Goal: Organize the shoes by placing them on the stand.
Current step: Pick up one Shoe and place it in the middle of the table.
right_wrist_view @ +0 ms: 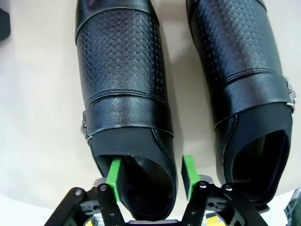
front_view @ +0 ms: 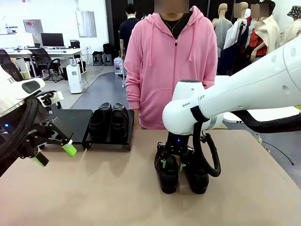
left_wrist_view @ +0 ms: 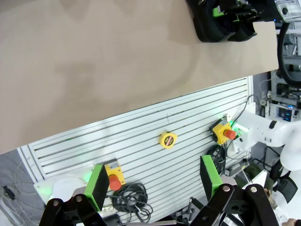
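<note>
Possibly, with the left gripper [front_view: 55, 155] wide open left of the stand [front_view: 70, 120] and two shoes [front_view: 109, 120] on it, the right gripper [front_view: 172, 165], jaws part-open astride the rim of one shoe [front_view: 168, 181] right of the stand, may slip off glossy leather.

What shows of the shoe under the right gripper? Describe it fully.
Glossy black leather shoe, perforated vamp, broad strap with a side buckle, opening upward. It stands upright on the tan table, beside its twin. The right gripper straddles its side wall, one green pad inside the opening, one outside.
</note>
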`<state>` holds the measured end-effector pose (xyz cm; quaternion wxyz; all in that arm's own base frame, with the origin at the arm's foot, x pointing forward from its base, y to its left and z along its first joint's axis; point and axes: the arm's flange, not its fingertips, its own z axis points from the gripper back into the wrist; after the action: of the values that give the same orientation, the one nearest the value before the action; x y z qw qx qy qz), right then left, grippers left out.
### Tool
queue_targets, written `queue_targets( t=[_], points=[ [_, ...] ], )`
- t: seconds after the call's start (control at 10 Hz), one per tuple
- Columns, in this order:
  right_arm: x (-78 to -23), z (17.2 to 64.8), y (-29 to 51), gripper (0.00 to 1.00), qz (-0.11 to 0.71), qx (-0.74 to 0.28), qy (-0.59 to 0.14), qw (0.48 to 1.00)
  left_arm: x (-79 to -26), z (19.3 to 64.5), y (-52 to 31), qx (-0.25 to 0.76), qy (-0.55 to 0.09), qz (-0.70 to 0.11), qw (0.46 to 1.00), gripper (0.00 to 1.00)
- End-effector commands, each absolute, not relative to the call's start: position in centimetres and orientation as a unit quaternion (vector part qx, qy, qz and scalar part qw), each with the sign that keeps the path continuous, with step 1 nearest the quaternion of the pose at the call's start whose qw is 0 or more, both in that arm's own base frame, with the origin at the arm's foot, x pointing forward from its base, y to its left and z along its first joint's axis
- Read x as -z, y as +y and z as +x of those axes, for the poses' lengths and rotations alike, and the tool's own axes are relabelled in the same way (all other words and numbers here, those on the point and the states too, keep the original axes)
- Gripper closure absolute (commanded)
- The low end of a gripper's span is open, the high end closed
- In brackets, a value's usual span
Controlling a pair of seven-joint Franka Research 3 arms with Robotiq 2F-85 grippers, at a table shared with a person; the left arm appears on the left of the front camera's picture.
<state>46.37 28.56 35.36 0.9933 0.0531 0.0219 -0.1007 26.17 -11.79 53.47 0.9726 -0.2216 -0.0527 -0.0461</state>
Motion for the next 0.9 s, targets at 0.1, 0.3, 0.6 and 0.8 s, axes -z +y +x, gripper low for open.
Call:
queue_targets(
  t=[0.1, 0.3, 0.6, 0.8],
  points=[
    [-35.1, 47.0, 28.6, 1.0, 0.048, 0.09, 0.016, 0.995, -53.5, 26.4, -11.8, 0.052, -0.059, -0.229, 0.97, 0.0],
    [-35.1, 46.9, 28.7, 1.0, 0.047, 0.083, 0.018, 0.995, -53.5, 26.4, -11.8, 0.052, -0.059, -0.229, 0.97, 0.0],
    [-35.2, 46.6, 28.1, 1.0, 0.049, 0.082, 0.023, 0.995, -53.5, 26.4, -11.8, 0.052, -0.059, -0.229, 0.97, 0.0],
    [-36.8, 45.6, 27.9, 1.0, 0.049, 0.047, 0.023, 0.997, -53.5, 26.4, -11.8, 0.052, -0.059, -0.229, 0.97, 0.0]
  ],
)
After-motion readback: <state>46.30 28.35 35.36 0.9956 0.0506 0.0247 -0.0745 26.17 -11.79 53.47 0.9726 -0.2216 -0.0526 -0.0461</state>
